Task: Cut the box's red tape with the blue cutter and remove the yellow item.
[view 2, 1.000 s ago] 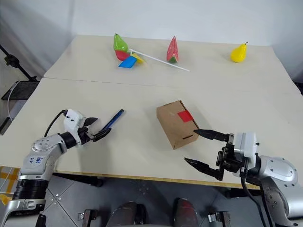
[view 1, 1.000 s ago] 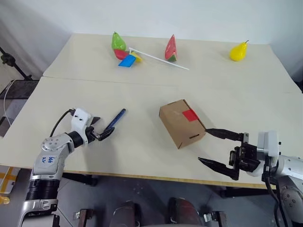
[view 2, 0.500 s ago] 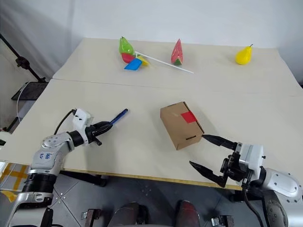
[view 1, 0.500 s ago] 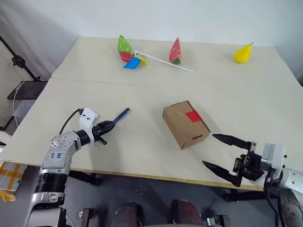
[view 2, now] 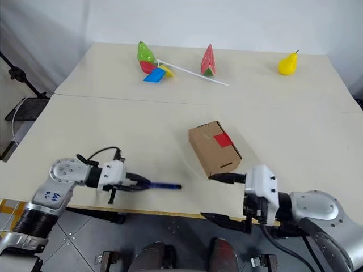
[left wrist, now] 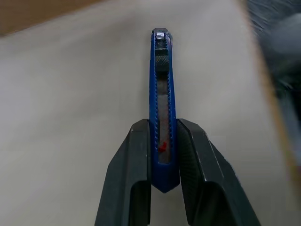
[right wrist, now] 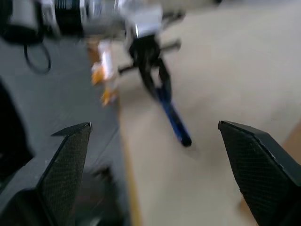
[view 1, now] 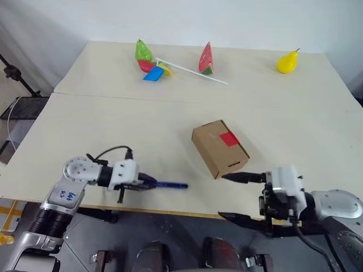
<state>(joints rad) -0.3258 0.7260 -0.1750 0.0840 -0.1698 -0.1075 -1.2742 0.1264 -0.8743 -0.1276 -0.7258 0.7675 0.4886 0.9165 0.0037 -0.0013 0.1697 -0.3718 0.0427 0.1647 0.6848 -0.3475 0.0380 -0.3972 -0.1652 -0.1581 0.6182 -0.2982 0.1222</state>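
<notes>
Gripping the blue cutter (left wrist: 162,108) by its rear end, the left gripper (view 1: 138,182) has its two black fingers (left wrist: 130,179) pressed on either side of the handle, and the cutter points across the table (view 1: 113,119) along its near edge, toward the right gripper (view 1: 243,196). That gripper stands wide apart with nothing between its fingers, at the near edge just in front of the box (view 1: 219,147). The box sits toward the near right part of the table, closed, with the red tape (view 1: 228,139) on its top face. Along the far edge lie a green pear (view 1: 142,50), a pinwheel (view 1: 154,70), a watermelon slice (view 1: 205,57) and a yellow pear (view 1: 287,61).
</notes>
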